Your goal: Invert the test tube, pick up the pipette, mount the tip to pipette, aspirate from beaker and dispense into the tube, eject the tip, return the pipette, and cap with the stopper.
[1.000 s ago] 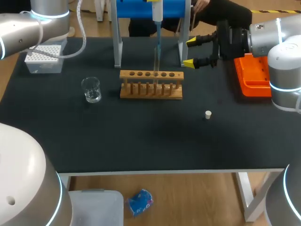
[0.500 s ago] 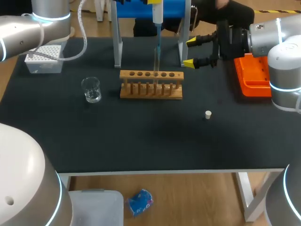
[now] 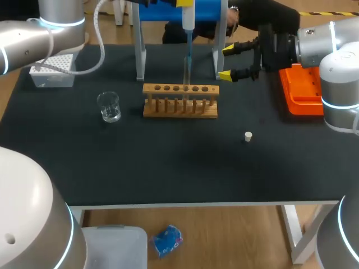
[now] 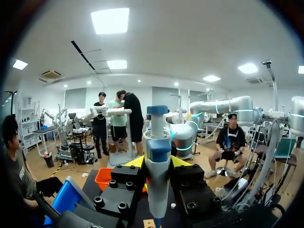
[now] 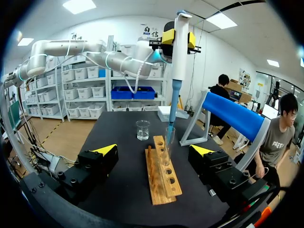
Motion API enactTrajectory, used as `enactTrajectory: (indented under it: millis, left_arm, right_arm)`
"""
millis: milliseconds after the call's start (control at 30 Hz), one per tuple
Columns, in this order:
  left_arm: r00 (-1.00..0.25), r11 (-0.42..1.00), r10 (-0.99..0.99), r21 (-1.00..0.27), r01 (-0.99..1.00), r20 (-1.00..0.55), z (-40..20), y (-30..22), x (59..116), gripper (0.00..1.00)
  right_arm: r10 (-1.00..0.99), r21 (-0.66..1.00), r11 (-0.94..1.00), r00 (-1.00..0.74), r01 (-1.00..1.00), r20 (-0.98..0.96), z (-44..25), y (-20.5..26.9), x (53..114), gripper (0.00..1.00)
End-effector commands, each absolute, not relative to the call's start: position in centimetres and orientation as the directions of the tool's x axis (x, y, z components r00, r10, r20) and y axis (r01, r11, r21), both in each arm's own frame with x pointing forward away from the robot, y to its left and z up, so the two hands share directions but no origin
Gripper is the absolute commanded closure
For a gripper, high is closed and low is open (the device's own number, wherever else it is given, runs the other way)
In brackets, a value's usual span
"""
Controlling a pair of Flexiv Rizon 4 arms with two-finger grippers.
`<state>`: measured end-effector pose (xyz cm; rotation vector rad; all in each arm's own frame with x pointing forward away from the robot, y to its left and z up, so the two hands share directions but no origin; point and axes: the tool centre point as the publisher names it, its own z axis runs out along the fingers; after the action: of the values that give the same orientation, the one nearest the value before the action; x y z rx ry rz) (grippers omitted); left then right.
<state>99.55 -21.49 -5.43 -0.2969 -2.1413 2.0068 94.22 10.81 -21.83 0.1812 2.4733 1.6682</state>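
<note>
My left gripper [image 4: 157,162] is shut on the white-and-blue pipette [image 4: 157,156] and holds it upright over the rack, in front of the blue stand. In the head view the pipette [image 3: 188,22] has its blue tip [image 3: 187,59] reaching down into the upright test tube [image 3: 186,78] in the wooden rack [image 3: 180,106]. The right wrist view shows the tip [image 5: 171,124] entering the tube [image 5: 167,142]. My right gripper [image 3: 227,61] is open just right of the rack, with nothing between its fingers. The glass beaker [image 3: 109,106] stands left of the rack. The white stopper [image 3: 248,136] lies on the mat to the front right.
A tip box [image 3: 53,70] sits at the back left. An orange tray [image 3: 303,92] lies at the right edge beneath my right arm. The blue pipette stand [image 3: 207,11] rises on two posts behind the rack.
</note>
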Motion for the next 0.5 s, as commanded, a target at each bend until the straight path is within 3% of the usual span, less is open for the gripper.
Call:
enactTrajectory:
  millis: [33,500]
  left_arm:
    - [-0.963,0.058,0.269,-0.998,0.016,0.0,-5.57,-21.52,99.41,1.0]
    - [-0.967,0.052,0.256,-0.998,0.018,-0.004,-6.05,-21.81,98.83,1.0]
  right_arm:
    - [0.185,0.928,0.373,-0.981,0.014,-0.059,-21.85,10.78,94.18,0.0]
    - [0.185,0.928,0.373,-0.981,0.014,-0.059,-21.85,10.78,94.18,0.0]
